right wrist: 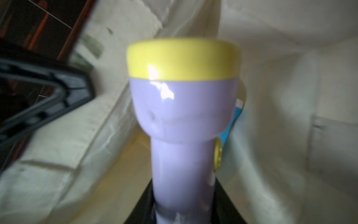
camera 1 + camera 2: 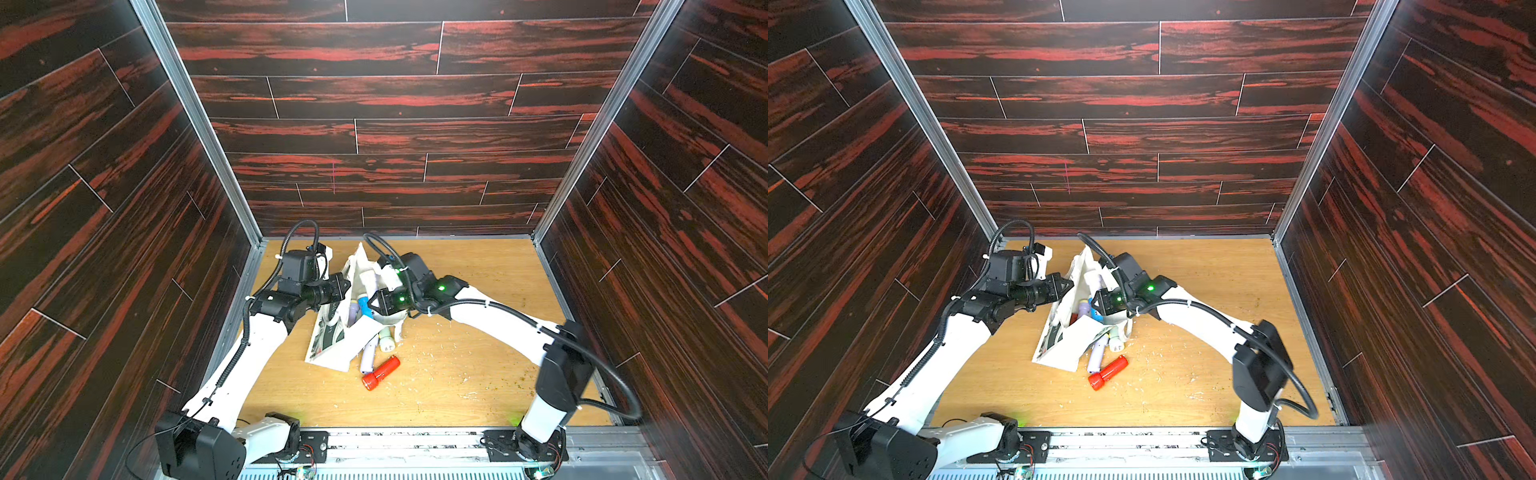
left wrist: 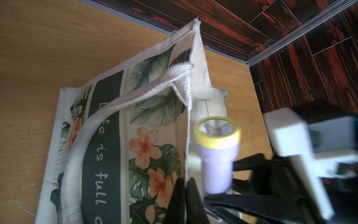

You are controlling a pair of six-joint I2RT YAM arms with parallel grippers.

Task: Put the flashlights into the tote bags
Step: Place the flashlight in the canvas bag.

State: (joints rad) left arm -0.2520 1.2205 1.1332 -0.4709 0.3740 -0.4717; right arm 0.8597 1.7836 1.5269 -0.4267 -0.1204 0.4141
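Both clamped: left hand pinches the tote bag, right hand holds a lilac flashlight.

Three walls of dark planks streaked red close in around me, joined by pale metal corner posts. My table is light wood, sprinkled with pale crumbs. A metal rail runs along its near edge.

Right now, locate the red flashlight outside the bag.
In both top views the red flashlight lies on the table, robot-side of the tote bag, beside a lilac flashlight.
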